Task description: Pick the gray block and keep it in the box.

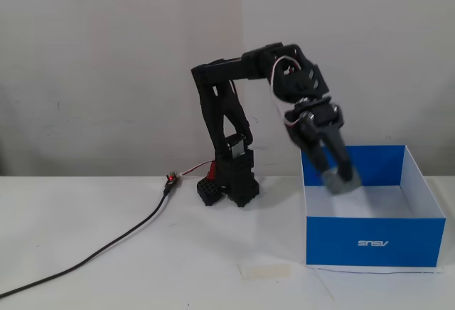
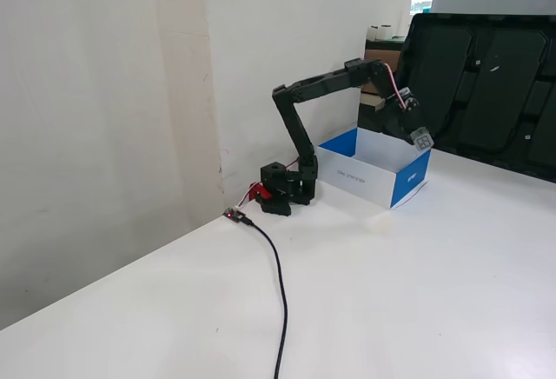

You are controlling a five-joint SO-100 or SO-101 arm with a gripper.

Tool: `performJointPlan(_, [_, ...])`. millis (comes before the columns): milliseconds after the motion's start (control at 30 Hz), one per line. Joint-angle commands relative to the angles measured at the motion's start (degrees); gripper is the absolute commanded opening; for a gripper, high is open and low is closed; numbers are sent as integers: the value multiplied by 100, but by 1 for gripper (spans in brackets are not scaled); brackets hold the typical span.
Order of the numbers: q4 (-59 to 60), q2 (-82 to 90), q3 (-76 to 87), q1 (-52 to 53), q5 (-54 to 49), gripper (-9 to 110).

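One black arm [image 1: 227,111] is seen in both fixed views, its base [image 1: 234,178] set near the rear edge of the white table [image 1: 142,253], close to the wall. One gripper [image 1: 340,175] is carried at its end, and it is closed on one gray block [image 1: 341,180], which is held between the fingertips above the open interior of the box, clear of its floor. In a fixed view the block [image 2: 423,142] is seen over the box's far side, with a dark mark on its facing side.

One blue box [image 1: 375,242] with a white interior is placed toward the rear right part of the table, just beside the base; one small inverted logo [image 1: 375,242] is shown on its front wall.

One black cable [image 1: 106,246] is run from a small connector board [image 1: 170,180] toward the front left edge. One pale strip of tape [image 1: 266,272] is stuck to the table in front of the box's left corner.
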Motion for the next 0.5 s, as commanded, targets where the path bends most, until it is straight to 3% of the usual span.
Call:
performJointPlan(0, [-44,765,246,-905,-70,11])
performJointPlan(233, [-308,976,1125,-2030,-79,11])
performJointPlan(467, [-659,703,1397,-2232,-123,14])
